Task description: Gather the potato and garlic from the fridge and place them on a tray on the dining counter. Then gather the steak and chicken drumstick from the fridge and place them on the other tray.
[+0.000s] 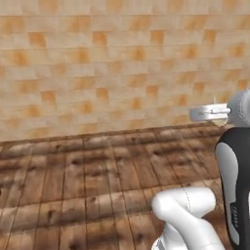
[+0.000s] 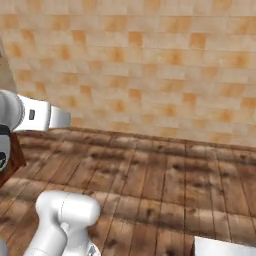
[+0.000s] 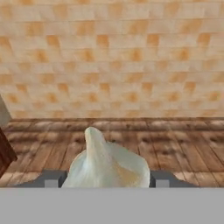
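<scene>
Hand view: jaws grip the garlic (image 3: 106, 164) above wooden floor; carry it level and steady toward the tray.

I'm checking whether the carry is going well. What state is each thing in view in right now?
garlic: held between the two finger tips, pointed top up, off the floor.
gripper: closed on the garlic, one finger on each side.
arm: raised above the wooden floor.

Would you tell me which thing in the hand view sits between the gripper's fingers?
The garlic, the off-white pointed bulb clamped in the gripper; the plank floor and brick wall lie beyond.
</scene>
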